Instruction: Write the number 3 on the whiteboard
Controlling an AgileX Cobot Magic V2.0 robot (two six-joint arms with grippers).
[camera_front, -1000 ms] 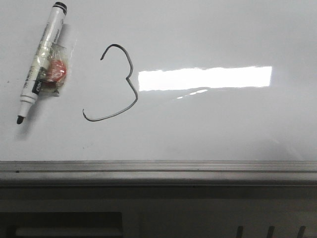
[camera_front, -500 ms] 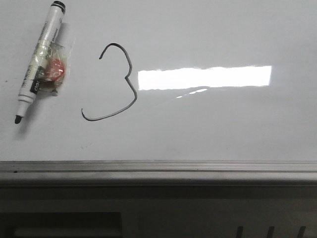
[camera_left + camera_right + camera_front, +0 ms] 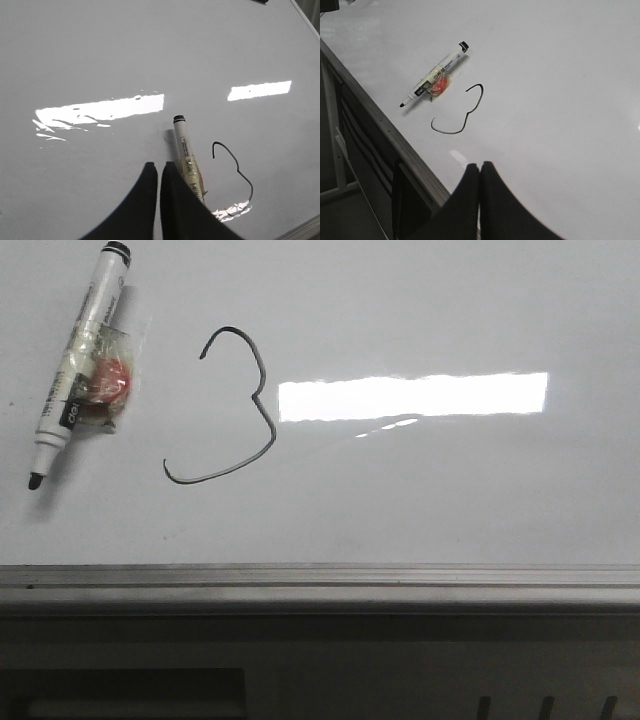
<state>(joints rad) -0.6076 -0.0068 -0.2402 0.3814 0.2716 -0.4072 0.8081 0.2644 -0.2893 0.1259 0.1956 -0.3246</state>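
Against the frame a second earlier, you see the marker and the drawn figure sit a shade further left and higher in the front view; nothing else on the board has changed.

Item, far left: a white plastic whiteboard marker (image 3: 78, 365) with a black end cap, printed label and bare dark tip, lying flat and slanted, tip toward the near edge. A crumpled clear wrapper with a red-orange blob inside (image 3: 110, 382) is stuck against its barrel.

Item, just right of the marker: the number 3 (image 3: 225, 410), a thin dark-grey hand-drawn line with hooked top, pointed middle and long sweeping bottom curve. It lies apart from the marker, left of centre on the board.

Item, beneath everything: the whiteboard (image 3: 420, 500), glossy white-grey and smooth, carrying a bright rectangular light reflection to the right of the figure and faint smudges. A ribbed silver metal rail (image 3: 320, 580) runs along its near edge.

Item, left wrist view: the left gripper (image 3: 159, 175), two matte black tapered fingers slightly apart, empty, above the board with the marker just beside them.

Item, right wrist view: the right gripper (image 3: 479, 175), same black fingers, pressed together and empty, near the railed edge.
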